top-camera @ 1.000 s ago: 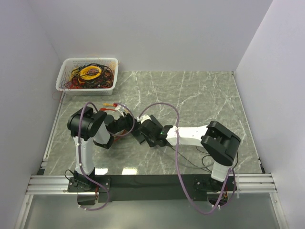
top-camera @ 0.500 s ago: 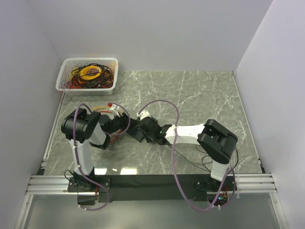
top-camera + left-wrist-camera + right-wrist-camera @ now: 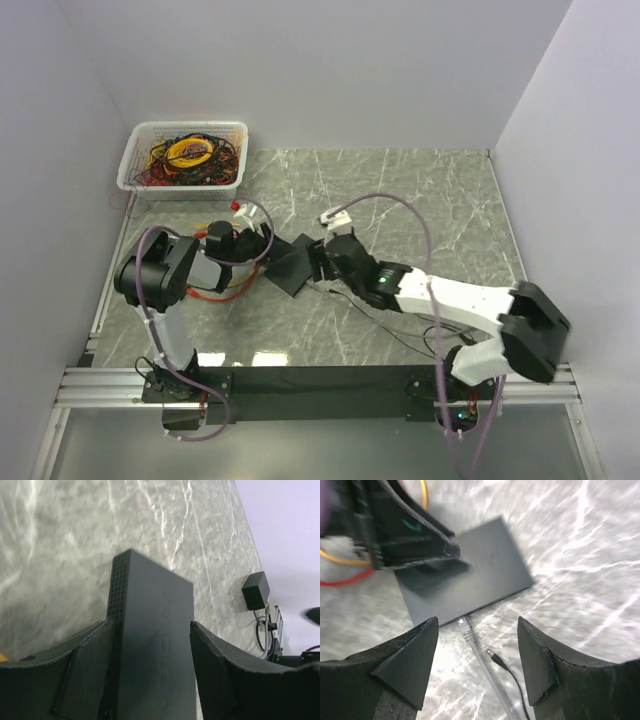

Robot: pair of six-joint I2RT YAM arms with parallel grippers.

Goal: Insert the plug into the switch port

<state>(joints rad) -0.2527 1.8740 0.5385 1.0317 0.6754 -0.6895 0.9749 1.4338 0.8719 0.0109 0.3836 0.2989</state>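
Two pincers, one switch, two plugs.

1. Right pincer (image 3: 477,621): fingers spread wide, nothing between them, nothing held.

2. Plug (image 3: 465,629): small, clear plastic, ridged. It lies on the table (image 3: 580,580) just ahead of my right fingertips, slightly left of the midline. Its long axis runs away from me, nose against the near edge of the switch (image 3: 470,570). The clear cable (image 3: 492,680) trails back under the pincer. Whether the nose sits in a port or only butts the edge, I cannot tell. My right pincer is the nearer one, and I judge that any further push would run along that axis.

3. Switch: flat matt black box with sharp corners, lying ahead of the right pincer, its long side slanted towards me.

4. Left pincer (image 3: 151,625): on the far side of the switch from the right one. It is part open about one end of the box, with dark pads (image 3: 87,675) beside either side face. A perforated grille runs along the left face.

5. Barrel plug (image 3: 493,656): thin and black on a black wire, just right of the clear cable. Not the task's item.

6. Table: grey marbled stone, glossy, with glare.
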